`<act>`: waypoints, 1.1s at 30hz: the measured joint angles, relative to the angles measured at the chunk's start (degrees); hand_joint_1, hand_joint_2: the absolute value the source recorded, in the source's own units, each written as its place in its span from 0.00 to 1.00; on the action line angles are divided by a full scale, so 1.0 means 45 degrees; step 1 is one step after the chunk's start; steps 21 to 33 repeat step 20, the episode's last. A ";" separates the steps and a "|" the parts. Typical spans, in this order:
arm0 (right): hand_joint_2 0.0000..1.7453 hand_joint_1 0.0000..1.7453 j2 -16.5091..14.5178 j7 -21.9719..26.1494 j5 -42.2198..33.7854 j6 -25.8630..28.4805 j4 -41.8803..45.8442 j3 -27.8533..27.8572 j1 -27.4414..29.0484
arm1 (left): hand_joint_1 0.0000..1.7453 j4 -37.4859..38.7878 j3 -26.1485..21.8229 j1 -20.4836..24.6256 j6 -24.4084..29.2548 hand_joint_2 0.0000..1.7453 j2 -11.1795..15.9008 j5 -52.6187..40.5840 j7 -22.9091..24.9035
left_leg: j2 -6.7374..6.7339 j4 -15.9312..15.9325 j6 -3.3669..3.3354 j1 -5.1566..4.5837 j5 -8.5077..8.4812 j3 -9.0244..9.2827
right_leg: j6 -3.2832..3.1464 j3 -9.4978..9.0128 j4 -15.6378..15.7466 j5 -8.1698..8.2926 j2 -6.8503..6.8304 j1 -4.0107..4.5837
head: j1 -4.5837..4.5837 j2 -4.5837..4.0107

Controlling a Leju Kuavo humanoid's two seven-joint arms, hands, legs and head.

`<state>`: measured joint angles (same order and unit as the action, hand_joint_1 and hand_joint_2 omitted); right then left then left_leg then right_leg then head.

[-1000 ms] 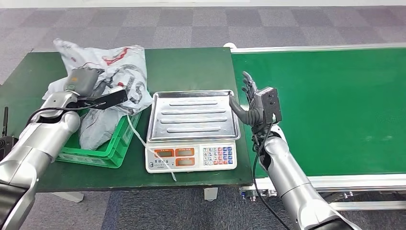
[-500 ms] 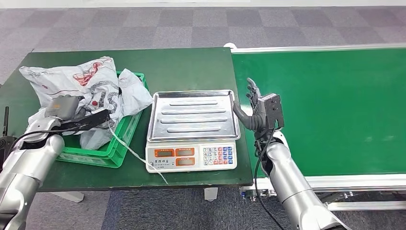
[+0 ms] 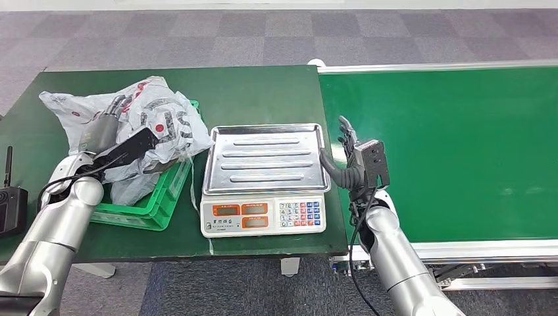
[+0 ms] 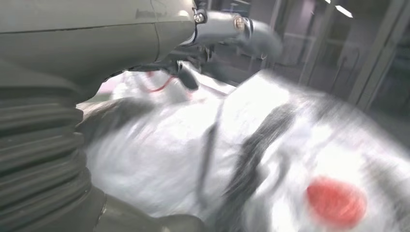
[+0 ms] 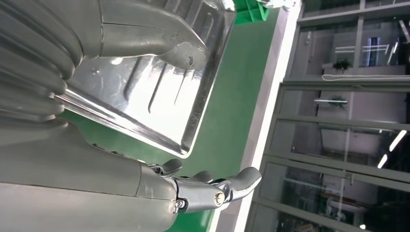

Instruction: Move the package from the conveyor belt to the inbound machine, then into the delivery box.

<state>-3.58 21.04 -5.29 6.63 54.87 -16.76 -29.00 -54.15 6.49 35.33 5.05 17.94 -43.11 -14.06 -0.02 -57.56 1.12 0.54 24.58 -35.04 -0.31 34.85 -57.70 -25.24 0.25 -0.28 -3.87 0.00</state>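
A: How were the edges and the free room laid out?

B: One package point(image 3: 141, 122), a white plastic bag with red and black print, was seen draped over the far rim of the one green crate point(image 3: 152, 205), which stood on the dark green desk point(image 3: 256, 89) near its front edge. The left hand point(image 3: 105, 128) was pressed into the bag's crumpled top and appeared to be letting go of it, the fingers in clear view above the plastic. Just beside the crate, one scale point(image 3: 263, 178) with a steel tray point(image 3: 263, 158) was placed, and its keypad face reached almost to the desk's front edge. Bare desk was left behind the scale. The conveyor belt point(image 3: 460, 145) lay bare along the desk's right edge.

A: And the right hand?

B: The right hand point(image 3: 345, 155) was held upright at the tray's right rim with fingers spread and nothing in it, over the seam between desk and belt.

A: What was added by the wrist views?

B: In the left wrist view the bag point(image 4: 270, 159) was shown close and blurred, with a red patch, under the hand point(image 4: 159, 34). In the right wrist view the thumb point(image 5: 159, 41) was seen over the tray point(image 5: 159, 96), whether touching it or not could not be told, and the fingers point(image 5: 212, 186) lay apart.

A: Anything else counted?

B: One black device point(image 3: 12, 204) with an antenna was noted at the desk's left edge.
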 joint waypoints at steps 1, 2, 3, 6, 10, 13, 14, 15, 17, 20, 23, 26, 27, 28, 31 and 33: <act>1.00 0.00 0.0000 -0.0002 0.0000 -0.0024 0.0000 0.0000 0.0018 | 0.00 -0.0292 -0.0044 -0.0003 0.0201 1.00 -0.0102 0.0099 0.0198 | -0.0003 0.0000 0.0000 0.0000 0.0000 0.0000 | 0.0000 0.0001 0.0000 0.0000 0.0000 0.0000 | 0.0000 0.0000; 1.00 0.00 -0.0001 -0.0002 0.0000 -0.0046 -0.0006 0.0000 0.0025 | 0.00 -0.0584 -0.0060 -0.0005 0.0478 1.00 -0.0187 0.0052 0.0421 | -0.0005 0.0000 0.0000 0.0000 0.0001 -0.0001 | 0.0000 0.0002 0.0000 0.0000 0.0002 0.0000 | -0.0001 0.0000; 1.00 0.00 -0.0006 0.0000 0.0000 -0.0074 -0.0017 0.0000 0.0023 | 0.00 -0.0872 -0.0062 -0.0005 0.0842 1.00 -0.0255 -0.0142 0.0673 | -0.0007 0.0000 0.0000 0.0001 0.0001 -0.0001 | 0.0000 0.0002 0.0000 0.0000 0.0003 0.0000 | -0.0001 0.0000; 1.00 0.00 -0.0090 0.0011 0.0007 -0.0163 -0.0121 -0.0018 -0.0039 | 0.00 -0.1706 -0.0051 -0.0005 0.2488 1.00 -0.0378 -0.1767 0.1820 | -0.0007 0.0001 0.0001 0.0008 0.0001 -0.0004 | -0.0001 0.0004 0.0000 0.0000 0.0003 0.0000 | -0.0001 0.0000; 1.00 0.00 -0.0326 0.0062 0.0044 -0.0152 -0.0418 -0.0106 -0.0234 | 0.00 -0.2573 0.0005 -0.0050 0.5023 1.00 -0.0429 -0.5820 0.4008 | -0.0005 0.0002 0.0003 0.0013 0.0001 -0.0003 | -0.0003 0.0002 -0.0001 -0.0001 0.0002 0.0001 | -0.0002 0.0000; 1.00 0.00 -0.0497 0.0194 0.0047 -0.0093 -0.0726 -0.0220 -0.0430 | 0.00 -0.3038 0.0083 -0.0342 0.5134 1.00 -0.0615 -0.6431 0.4014 | -0.0002 0.0002 0.0003 0.0012 0.0000 -0.0002 | -0.0006 0.0003 -0.0001 -0.0004 0.0000 0.0002 | -0.0002 0.0000; 1.00 0.00 -0.0548 0.0277 0.0027 -0.0108 -0.0867 -0.0285 -0.0530 | 0.00 -0.3231 0.0119 -0.0466 0.4859 1.00 -0.0753 -0.5822 0.3559 | -0.0001 0.0002 0.0003 0.0010 0.0000 -0.0003 | -0.0006 0.0003 -0.0001 -0.0004 0.0000 0.0002 | -0.0001 0.0000; 1.00 0.00 -0.0600 0.0381 -0.0008 -0.0167 -0.1032 -0.0360 -0.0648 | 0.00 -0.3439 0.0160 -0.0583 0.4301 1.00 -0.0938 -0.4652 0.2854 | 0.0000 0.0002 0.0003 0.0007 0.0000 -0.0003 | -0.0005 0.0002 0.0000 -0.0003 -0.0001 0.0001 | -0.0002 0.0000; 1.00 0.00 -0.0699 0.0591 -0.0101 -0.0391 -0.1355 -0.0531 -0.0927 | 0.00 -0.3744 0.0251 -0.0803 0.2174 1.00 -0.1363 -0.0711 0.1100 | 0.0001 0.0001 0.0002 0.0000 -0.0001 -0.0004 | -0.0002 -0.0002 0.0000 -0.0002 -0.0002 -0.0005 | -0.0001 0.0000; 1.00 0.00 -0.0889 0.0795 -0.0154 -0.0530 -0.1686 -0.0793 -0.1246 | 0.00 -0.3789 0.0420 -0.1134 -0.0998 1.00 -0.2007 0.5293 -0.0682 | -0.0002 -0.0001 0.0000 -0.0012 0.0000 -0.0003 | 0.0004 -0.0001 0.0000 0.0003 0.0000 -0.0014 | -0.0003 0.0000; 1.00 0.00 -0.0889 0.0795 -0.0154 -0.0530 -0.1686 -0.0793 -0.1246 | 0.00 -0.3789 0.0420 -0.1134 -0.0998 1.00 -0.2007 0.5293 -0.0682 | -0.0002 -0.0001 0.0000 -0.0012 0.0000 -0.0003 | 0.0004 -0.0001 0.0000 0.0003 0.0000 -0.0014 | -0.0003 0.0000; 1.00 0.00 -0.0889 0.0795 -0.0154 -0.0530 -0.1686 -0.0793 -0.1246 | 0.00 -0.3789 0.0420 -0.1134 -0.0998 1.00 -0.2007 0.5293 -0.0682 | -0.0002 -0.0001 0.0000 -0.0012 0.0000 -0.0003 | 0.0004 -0.0001 0.0000 0.0003 0.0000 -0.0014 | -0.0003 0.0000; 1.00 0.00 -0.0889 0.0795 -0.0154 -0.0530 -0.1686 -0.0793 -0.1246 | 0.00 -0.3789 0.0420 -0.1134 -0.0998 1.00 -0.2007 0.5293 -0.0682 | -0.0002 -0.0001 0.0000 -0.0012 0.0000 -0.0003 | 0.0004 -0.0001 0.0000 0.0003 0.0000 -0.0014 | -0.0003 0.0000; 1.00 0.00 -0.0889 0.0795 -0.0154 -0.0530 -0.1686 -0.0793 -0.1246 | 0.00 -0.3789 0.0420 -0.1134 -0.0998 1.00 -0.2007 0.5293 -0.0682 | -0.0002 -0.0001 0.0000 -0.0012 0.0000 -0.0003 | 0.0004 -0.0001 0.0000 0.0003 0.0000 -0.0014 | -0.0003 0.0000; 1.00 0.00 -0.0889 0.0795 -0.0154 -0.0530 -0.1686 -0.0793 -0.1246 | 0.00 -0.3789 0.0420 -0.1134 -0.0998 1.00 -0.2007 0.5293 -0.0682 | -0.0002 -0.0001 0.0000 -0.0012 0.0000 -0.0003 | 0.0004 -0.0001 0.0000 0.0003 0.0000 -0.0014 | -0.0003 0.0000; 1.00 0.00 -0.0889 0.0795 -0.0154 -0.0530 -0.1686 -0.0793 -0.1246 | 0.00 -0.3789 0.0420 -0.1134 -0.0998 1.00 -0.2007 0.5293 -0.0682 | -0.0002 -0.0001 0.0000 -0.0012 0.0000 -0.0003 | 0.0004 -0.0001 0.0000 0.0003 0.0000 -0.0014 | -0.0003 0.0000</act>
